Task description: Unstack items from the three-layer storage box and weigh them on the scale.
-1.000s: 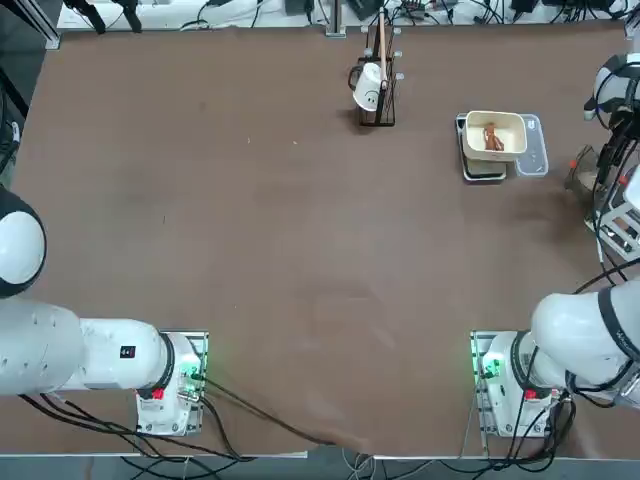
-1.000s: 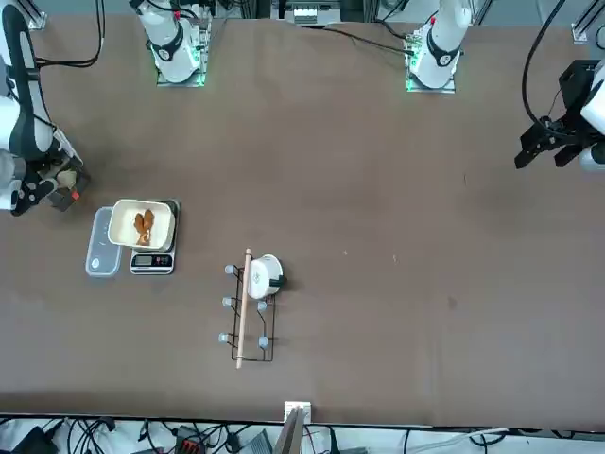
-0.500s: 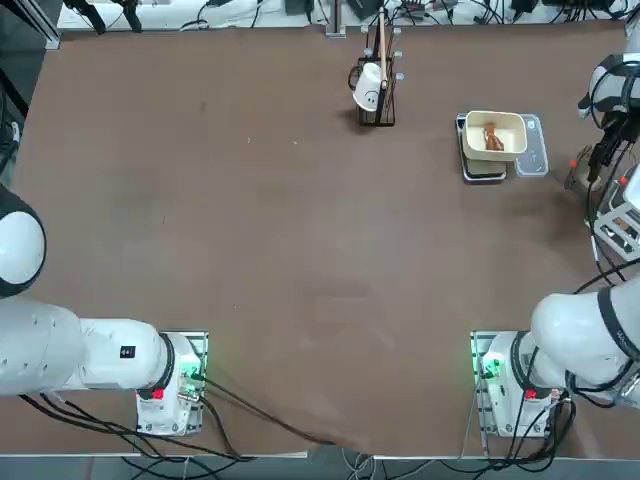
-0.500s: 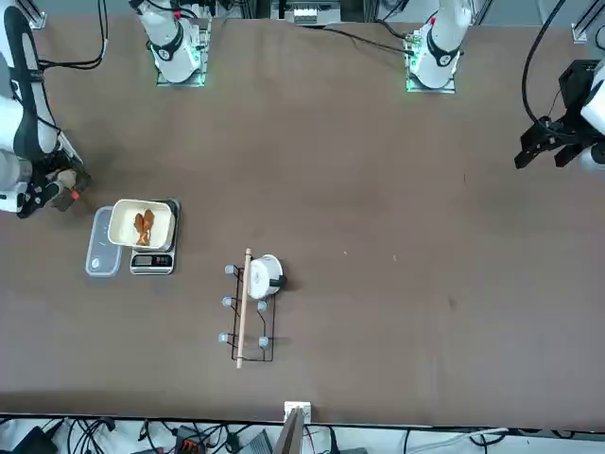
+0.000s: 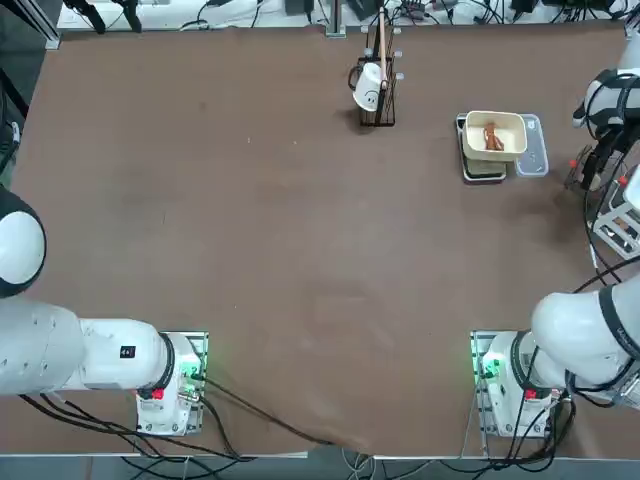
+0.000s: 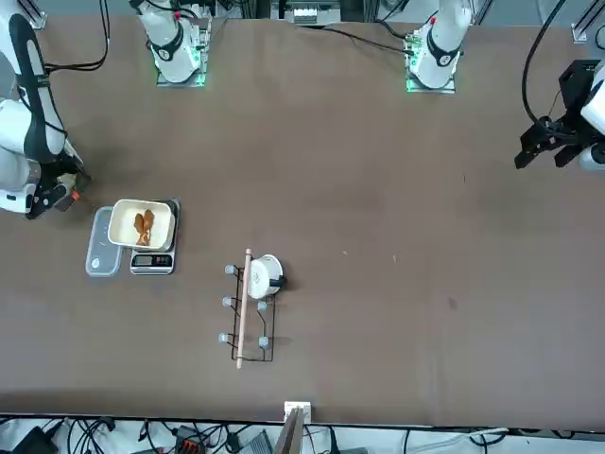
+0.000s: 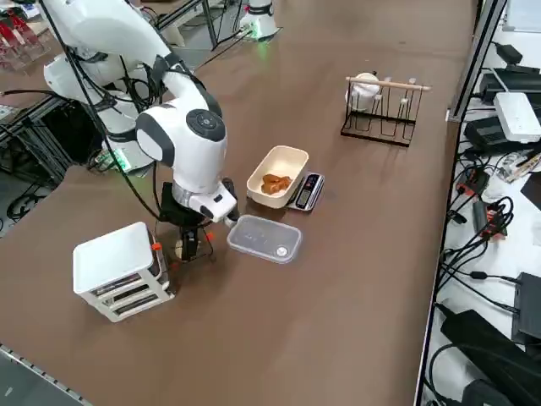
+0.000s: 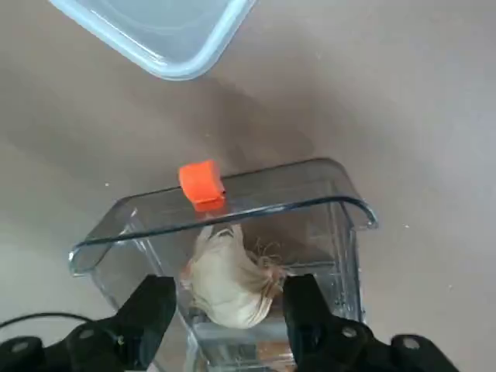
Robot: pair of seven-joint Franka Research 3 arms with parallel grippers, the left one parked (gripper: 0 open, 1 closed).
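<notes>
A pale tan, rounded item [image 8: 230,273] lies in a clear drawer [image 8: 341,232] with an orange handle [image 8: 201,184], set on the table beside the white three-layer storage box [image 7: 118,269]. My right gripper [image 8: 229,284] hangs low over that drawer, open, with one finger on each side of the tan item. In the side view the right gripper [image 7: 191,244] is between the box and a clear lid [image 7: 264,239]. The scale [image 7: 307,191] carries a cream bowl [image 7: 283,158] holding a reddish-brown lumpy item [image 7: 274,182].
A black wire stand with a white cup [image 5: 375,85] sits at the far middle of the table. The storage box [image 5: 620,222] is at the table's right edge, close to the arm's cables. The left arm stays parked.
My right wrist has shifted a little beside the storage box, settling over the drawer. The scale, bowl and stand have not moved.
</notes>
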